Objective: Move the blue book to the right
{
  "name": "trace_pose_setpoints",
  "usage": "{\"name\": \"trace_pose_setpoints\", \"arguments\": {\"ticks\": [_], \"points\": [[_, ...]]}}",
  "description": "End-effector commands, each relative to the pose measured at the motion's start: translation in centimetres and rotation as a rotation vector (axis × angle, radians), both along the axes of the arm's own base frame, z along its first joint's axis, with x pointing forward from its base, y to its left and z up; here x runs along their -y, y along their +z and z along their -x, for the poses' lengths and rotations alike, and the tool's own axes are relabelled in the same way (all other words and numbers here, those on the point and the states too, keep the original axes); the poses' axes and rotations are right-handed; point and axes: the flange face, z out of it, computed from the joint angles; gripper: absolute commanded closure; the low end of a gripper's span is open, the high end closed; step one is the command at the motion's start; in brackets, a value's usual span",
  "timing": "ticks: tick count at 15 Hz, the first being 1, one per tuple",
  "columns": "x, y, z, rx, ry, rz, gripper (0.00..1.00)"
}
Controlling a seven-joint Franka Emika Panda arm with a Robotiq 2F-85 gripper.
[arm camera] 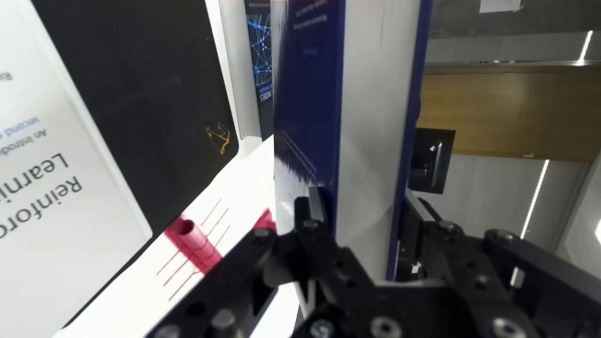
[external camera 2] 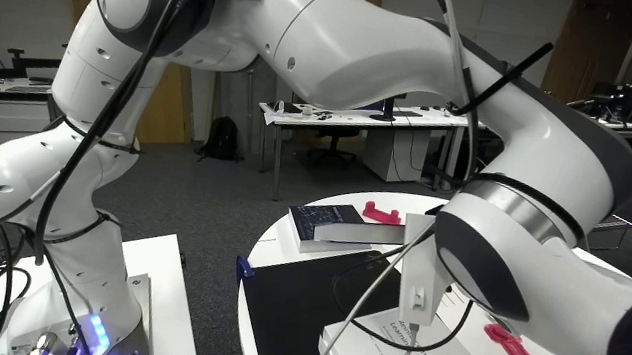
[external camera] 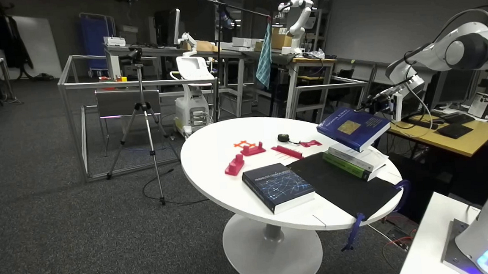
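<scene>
The blue book (external camera: 351, 128), with a gold picture on its cover, is held tilted above the table's right part in an exterior view. Its lower corner overlaps the white book below in that view; I cannot tell whether they touch. My gripper (external camera: 371, 103) is shut on its far right edge. In the wrist view the blue book (arm camera: 368, 117) stands between the two fingers of the gripper (arm camera: 366, 206), one on each cover, pages facing the palm. In an exterior view the arm hides the gripper; a page edge (external camera 2: 360, 232) there seems to belong to the held book.
A white book (external camera: 355, 155) lies on a green book (external camera: 343, 165), on a black folder (external camera: 344, 186). A dark navy book (external camera: 278, 185) lies nearer the front of the round table (external camera: 211, 156). Pink parts (external camera: 287, 152) and a black tape measure (external camera: 283, 138) lie behind.
</scene>
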Motion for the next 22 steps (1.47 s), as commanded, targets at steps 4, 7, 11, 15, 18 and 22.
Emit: {"name": "trace_pose_setpoints", "arguments": {"ticks": [4, 7, 11, 15, 18, 22], "points": [[3.9, 3.6, 0.8, -0.006, -0.017, -0.023, 0.82], [5.0, 3.8, 0.5, -0.006, -0.017, -0.004, 0.82], [5.7, 3.5, 0.1, -0.004, 0.008, 0.023, 0.82], [6.3, 2.5, -0.3, -0.015, 0.046, 0.057, 0.82], [7.0, 1.7, -0.5, -0.025, 0.068, 0.067, 0.82], [8.9, 1.3, -0.4, -0.034, 0.08, 0.062, 0.82]]}}
